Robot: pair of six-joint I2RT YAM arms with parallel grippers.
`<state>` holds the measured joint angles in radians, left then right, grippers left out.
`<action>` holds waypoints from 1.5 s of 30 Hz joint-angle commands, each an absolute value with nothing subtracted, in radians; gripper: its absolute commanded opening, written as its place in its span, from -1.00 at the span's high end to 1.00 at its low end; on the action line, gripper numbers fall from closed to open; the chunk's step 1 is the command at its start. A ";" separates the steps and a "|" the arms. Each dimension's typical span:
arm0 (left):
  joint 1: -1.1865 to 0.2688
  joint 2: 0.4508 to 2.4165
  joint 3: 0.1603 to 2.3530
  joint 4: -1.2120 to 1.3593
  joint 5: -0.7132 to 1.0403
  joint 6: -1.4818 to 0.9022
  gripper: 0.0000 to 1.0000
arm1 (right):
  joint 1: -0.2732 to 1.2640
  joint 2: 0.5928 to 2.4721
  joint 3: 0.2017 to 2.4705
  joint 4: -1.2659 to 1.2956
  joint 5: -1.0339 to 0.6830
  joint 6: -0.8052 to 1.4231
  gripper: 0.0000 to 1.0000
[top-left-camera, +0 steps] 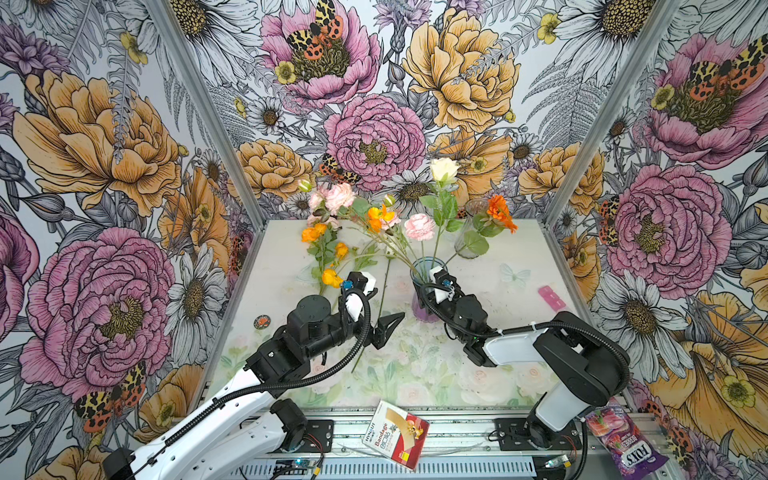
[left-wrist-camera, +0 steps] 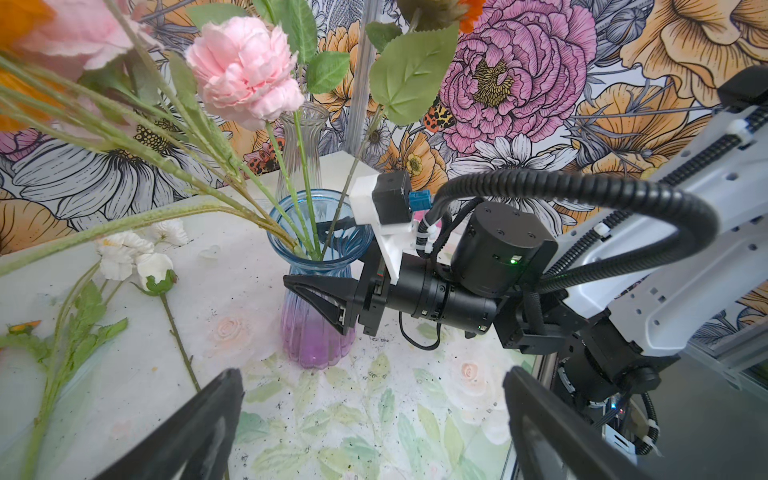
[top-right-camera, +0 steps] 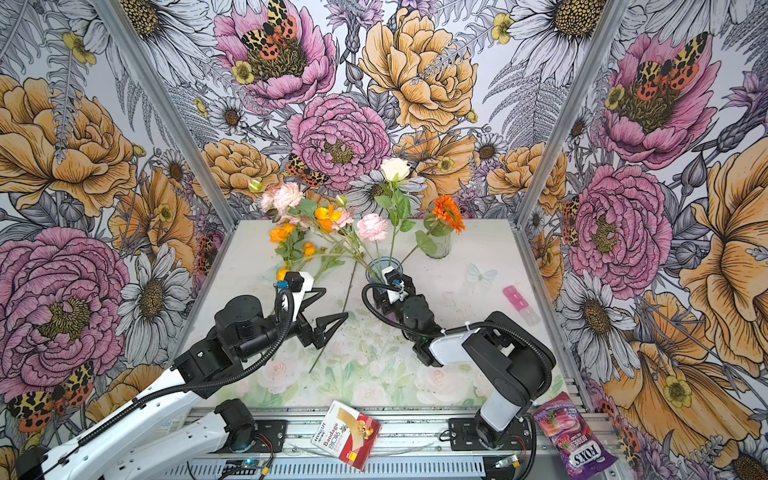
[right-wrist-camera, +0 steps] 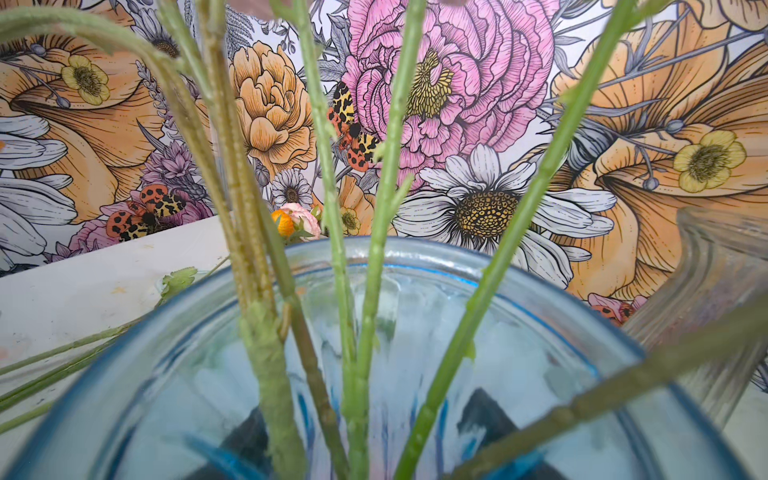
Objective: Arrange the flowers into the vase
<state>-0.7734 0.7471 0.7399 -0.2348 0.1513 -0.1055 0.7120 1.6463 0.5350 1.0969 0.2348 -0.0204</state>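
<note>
Blue-to-purple glass vase [left-wrist-camera: 316, 345] stands upright approx mid-table [top-left-camera: 511, 249], w/ several of the flowers already in it. Cream rose [top-left-camera: 444, 168] is tallest, pink carnation [top-left-camera: 419, 226] sits lower beside it, and orange gerbera [top-left-camera: 500, 214] leans off to the right. A spray of pink & orange blooms [top-left-camera: 340, 197] fans out left over the rim. At least three stems aren't in; an orange-bloomed stem [top-left-camera: 331, 277] lies flat on the table left of the vase. A white-bloomed one [left-wrist-camera: 133, 257] lies nearer the vase, its long stem running toward the front past the L gripper [top-right-camera: 334, 303]. That gripper hangs left of the vase, above the table, jaws spread all the way, nothing btwn them. R gripper [left-wrist-camera: 302, 253] comes in from the front-right at the vase's narrow neck. One of its fingers [left-wrist-camera: 320, 299] is on one side of the glass and the other shows through it on the opposite side. So the jaws straddle the neck, fairly wide apart; can't tell if the pads actually press on the glass. Right wrist view looks down into the vase mouth, stems crossing, dark finger shapes blurred through the blue wall. Clear ribbed vase [top-left-camera: 473, 232] stands at the back, behind & right of the blue one. Misc: bandage box [top-left-camera: 395, 434] & purple candy bag [top-left-camera: 623, 440] on the front rail, pink thing [top-left-camera: 550, 297] toward the table's right side, round badge [top-left-camera: 262, 321] at its left edge.
</note>
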 commanded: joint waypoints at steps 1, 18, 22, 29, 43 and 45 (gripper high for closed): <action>-0.763 0.722 0.727 -0.210 0.176 -0.122 -0.97 | 0.707 1.616 0.533 1.254 0.224 -0.045 -0.42; -0.765 0.712 0.721 -0.220 0.174 -0.121 -0.96 | 0.664 1.650 0.628 1.355 0.227 -0.038 -0.31; -0.763 0.716 0.728 -0.234 0.168 -0.111 -0.97 | 0.615 1.704 0.712 1.354 0.202 0.008 -0.26; -0.756 0.740 0.742 -0.254 0.159 -0.092 -0.97 | 0.524 1.854 0.930 1.325 0.102 0.063 -0.26; -0.723 0.749 0.803 -0.340 0.103 -0.086 -0.97 | 0.381 2.147 1.468 1.004 -0.137 0.110 -0.23; -0.718 0.735 0.796 -0.344 0.090 -0.088 -0.97 | 0.376 2.176 1.511 0.978 -0.146 0.116 -0.24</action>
<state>-0.7311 0.7578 0.7742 -0.3176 0.1310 -0.1005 0.3695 2.1891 1.4006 0.8654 -0.0830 0.1009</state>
